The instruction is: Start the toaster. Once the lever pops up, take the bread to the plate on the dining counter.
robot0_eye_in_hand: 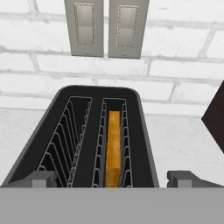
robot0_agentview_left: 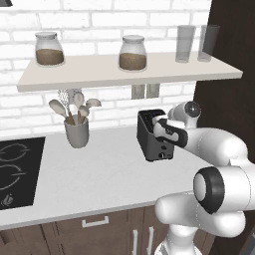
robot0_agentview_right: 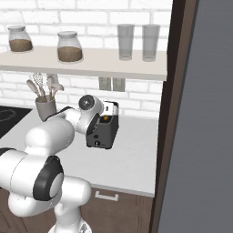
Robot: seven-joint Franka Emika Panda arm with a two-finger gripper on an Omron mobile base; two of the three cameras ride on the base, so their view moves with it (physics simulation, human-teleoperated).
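The dark toaster [robot0_agentview_left: 151, 142] [robot0_agentview_right: 103, 134] stands on the white worktop near the brick wall. From above, the toaster [robot0_eye_in_hand: 144, 144] has two slots, and the golden bread [robot0_eye_in_hand: 113, 146] sits deep in the right-hand one. My gripper [robot0_eye_in_hand: 113, 179] hangs just above the toaster's near end, open, its fingertips [robot0_eye_in_hand: 43, 178] spread narrower than the toaster body and holding nothing. The hand [robot0_agentview_left: 167, 130] [robot0_agentview_right: 107, 110] hovers over the toaster top. The plate and the dining counter are out of view.
A grey utensil holder [robot0_agentview_left: 76, 132] [robot0_agentview_right: 44, 108] stands left of the toaster, and a black hob [robot0_agentview_left: 15, 169] lies further left. A shelf [robot0_agentview_left: 124, 74] with jars and glasses hangs overhead. Wall sockets [robot0_eye_in_hand: 105, 26] are behind the toaster, and a dark tall cabinet [robot0_agentview_right: 175, 113] is on the right.
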